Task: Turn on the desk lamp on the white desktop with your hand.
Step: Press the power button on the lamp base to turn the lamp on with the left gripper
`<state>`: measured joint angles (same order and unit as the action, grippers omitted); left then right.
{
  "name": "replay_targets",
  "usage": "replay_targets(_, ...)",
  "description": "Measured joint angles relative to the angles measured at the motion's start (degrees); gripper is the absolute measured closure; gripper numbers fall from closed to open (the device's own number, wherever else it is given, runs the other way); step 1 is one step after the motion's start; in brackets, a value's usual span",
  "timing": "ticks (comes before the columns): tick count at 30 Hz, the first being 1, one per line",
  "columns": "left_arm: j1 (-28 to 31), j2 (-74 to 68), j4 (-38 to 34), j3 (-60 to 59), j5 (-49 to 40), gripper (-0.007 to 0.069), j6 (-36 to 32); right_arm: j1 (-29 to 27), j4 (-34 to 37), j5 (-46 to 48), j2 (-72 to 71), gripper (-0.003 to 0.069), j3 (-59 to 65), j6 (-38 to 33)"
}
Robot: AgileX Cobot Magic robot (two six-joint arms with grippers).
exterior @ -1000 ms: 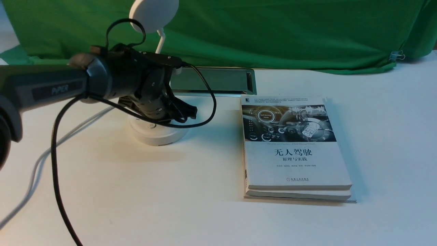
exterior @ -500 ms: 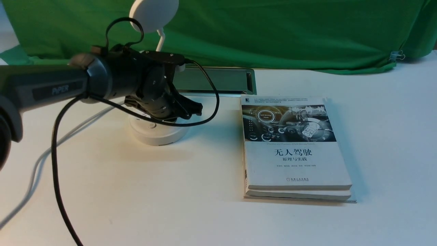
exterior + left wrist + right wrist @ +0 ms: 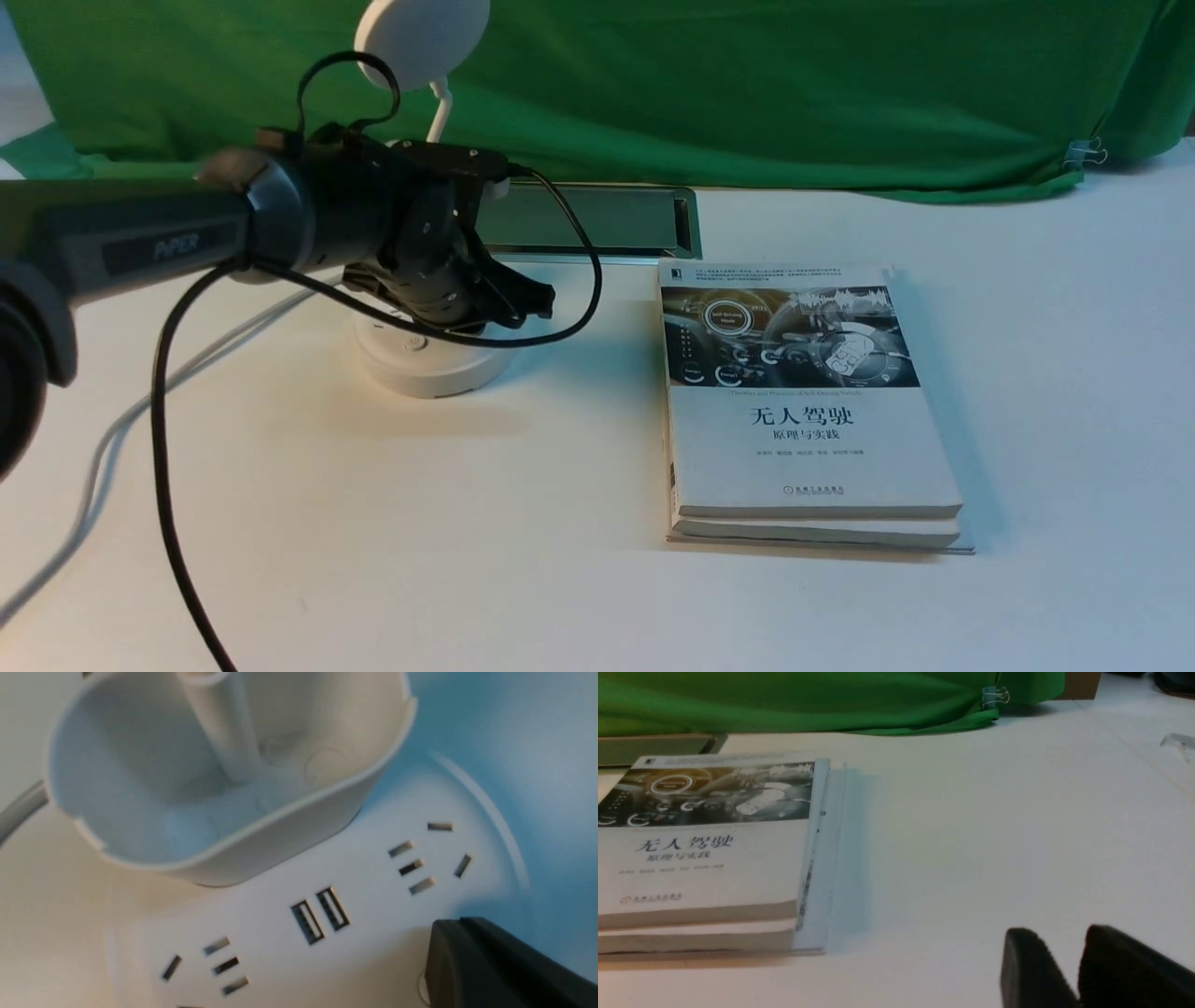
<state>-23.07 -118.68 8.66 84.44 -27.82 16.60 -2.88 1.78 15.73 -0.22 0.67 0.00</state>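
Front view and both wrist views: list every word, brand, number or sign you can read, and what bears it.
"PiPER": dark grey left arm
"无人驾驶", "原理与实践": top white paperback book
"Self-Driving": its cover picture
Round power sign: button on white round lamp base
Remaining cover print: too small or blurred.

Apparently a robotics lab or similar test space, dark grey robot arm marked PiPER with looping black cables, plain white worktop, green cloth backdrop with a metal binder clip, stacked white-covered books
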Motion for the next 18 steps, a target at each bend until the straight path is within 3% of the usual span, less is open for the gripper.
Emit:
replay_targets(12,-0.11,2.47,-1.51,-0.16,0.50,0.0624,-0.26,0.00,0.00,0.02,0.00,0.0419,0.00,0.00)
replay_targets(17,-1.03,10.33,-8.05,-1.39,-1.88,0.0624,-3.00,0.00,0.00,0.02,0.00,0.0419,0.00,0.00)
replay_targets(18,-1.52,13.46,-12.65,-3.79,-1.98,0.0624,-7.17,0.00,0.00,0.02,0.00,0.0419,0.00,0.00)
